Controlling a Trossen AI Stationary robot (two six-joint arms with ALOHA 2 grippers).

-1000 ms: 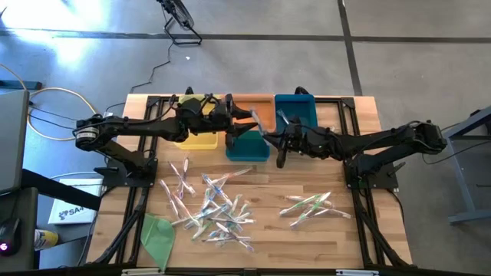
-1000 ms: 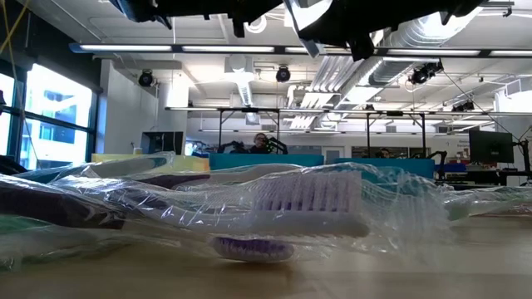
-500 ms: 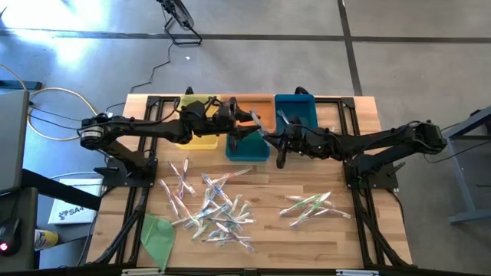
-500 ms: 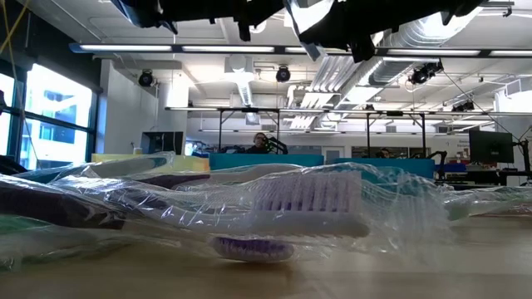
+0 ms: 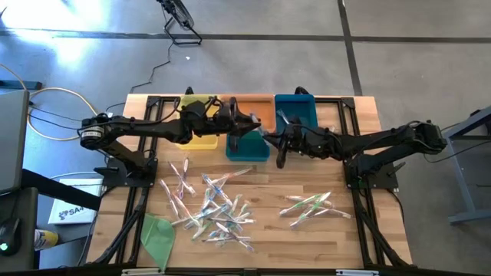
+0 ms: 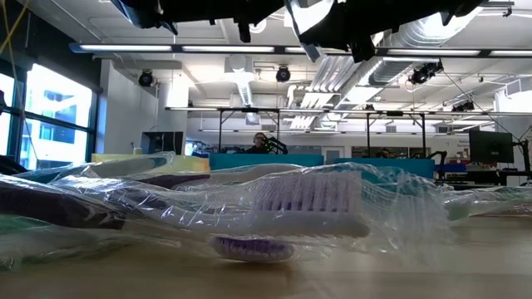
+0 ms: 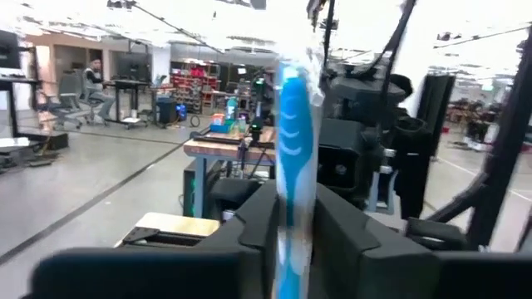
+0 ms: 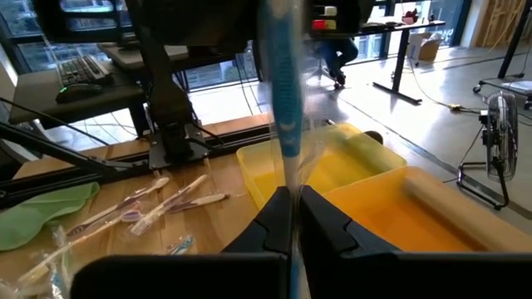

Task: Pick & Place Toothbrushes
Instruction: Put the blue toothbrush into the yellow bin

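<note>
Between my two grippers, lifted above the bins, is one clear-wrapped toothbrush with a blue handle (image 5: 258, 123). It also shows in the left wrist view (image 7: 293, 100) and the right wrist view (image 8: 281, 91). My left gripper (image 5: 250, 120) reaches in from the table's left and is shut on it. My right gripper (image 5: 269, 137) reaches in from the right and is also shut on it. Several more wrapped toothbrushes lie in a heap at mid-table (image 5: 211, 207) and in a smaller heap to the right (image 5: 311, 205). My left gripper pinches the wrapped toothbrush's blue handle (image 7: 293, 178) between its two fingers. It comes in about level from the table's left, fingers across the stick. The stick rises out of the fingers and is clear of table and bins. My right gripper pinches the same toothbrush (image 8: 288, 170) between its two fingers, one on each side of the wrapper. It comes in about level from the table's right, fingers across the stick. The blue handle stands up beyond the fingertips, lifted clear.
Along the far edge stand a yellow bin (image 5: 201, 138), an orange bin (image 5: 261, 105) and a teal bin (image 5: 301, 111). A second teal bin (image 5: 247, 149) sits just nearer. A green sheet (image 5: 157, 234) lies at the near left corner. Several wrapped toothbrushes fill the lower part of the low view.
My left gripper has edged toward the right gripper and closed its fingers on the toothbrush that the right gripper holds up. My right gripper and the toothbrush have kept still.
</note>
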